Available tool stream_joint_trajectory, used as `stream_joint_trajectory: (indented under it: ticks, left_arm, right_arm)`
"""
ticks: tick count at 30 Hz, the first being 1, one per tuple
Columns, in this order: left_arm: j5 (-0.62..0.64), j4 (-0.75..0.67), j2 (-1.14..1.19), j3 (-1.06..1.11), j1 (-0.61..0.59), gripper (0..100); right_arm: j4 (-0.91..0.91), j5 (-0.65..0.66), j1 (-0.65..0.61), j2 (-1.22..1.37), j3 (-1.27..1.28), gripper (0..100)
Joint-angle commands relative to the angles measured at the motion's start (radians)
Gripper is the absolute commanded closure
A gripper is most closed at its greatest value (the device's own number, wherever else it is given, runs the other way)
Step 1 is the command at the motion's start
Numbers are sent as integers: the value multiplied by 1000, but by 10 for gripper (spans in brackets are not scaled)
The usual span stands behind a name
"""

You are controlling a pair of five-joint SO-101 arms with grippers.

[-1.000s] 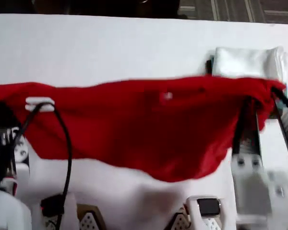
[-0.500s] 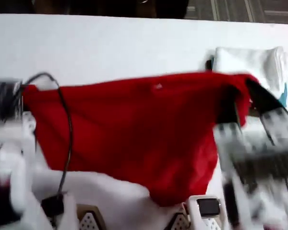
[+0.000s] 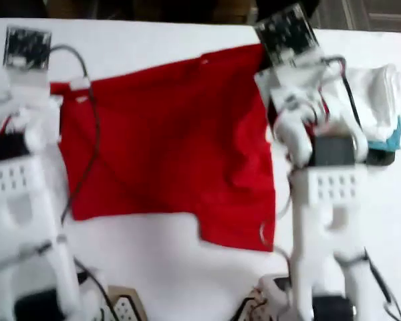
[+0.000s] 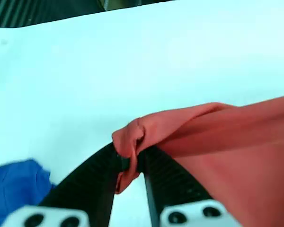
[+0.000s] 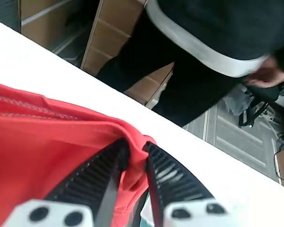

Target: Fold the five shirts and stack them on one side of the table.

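Toward the far edge of the counter [image 3: 147,40] the red shirt [image 3: 167,147] now lies spread out. Half a second ago it was stretched lower across the middle, its hem sagging to the near edge. Both arms have swung away from the near edge: the left arm [image 3: 20,174] stands along the left edge, the right arm [image 3: 327,180] right of centre. The red cloth no longer overlaps the folded pile.

By the right edge a folded white shirt [image 3: 377,90] sits on top of a teal piece [image 3: 393,137]. The right arm crosses in front of this pile and hides its left part. A cable [image 3: 95,137] from the left arm trails over the shirt's left side.

The left end effector [image 4: 131,161] is clamped tight on a bunched bit of the red shirt at its far left corner, and a blue cloth [image 4: 14,187] lies on the counter just beside it. The right end effector [image 5: 135,149] is likewise pinched closed on a fold at the shirt's far right corner. The cloth runs between the two and down toward the near edge.
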Motion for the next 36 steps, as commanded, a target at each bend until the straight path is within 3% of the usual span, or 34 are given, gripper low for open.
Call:
stream_joint_trajectory:
  ticks: [1,6,12,16,22,27,30,36]
  left_arm:
    - [2,78,195,-311,14,975]
    - [0,215,476,-567,23,975]
    - [0,381,720,-719,28,975]
    - [-9,463,819,-766,28,975]
    - [-121,597,836,-805,29,975]
    - [-190,726,776,-802,28,974]
    - [-195,733,727,-748,21,974]
    - [-244,666,571,-390,44,974]
  right_arm:
    - [33,-3,5,137,-215,981]
    - [113,-9,-1,314,-338,981]
    - [237,-8,-28,438,-339,981]
    - [294,-9,-44,498,-339,981]
    - [383,-3,-44,501,-339,981]
    - [456,-3,-42,397,-247,980]
    - [430,-3,-44,280,-78,980]
    - [311,-2,-41,-22,307,980]
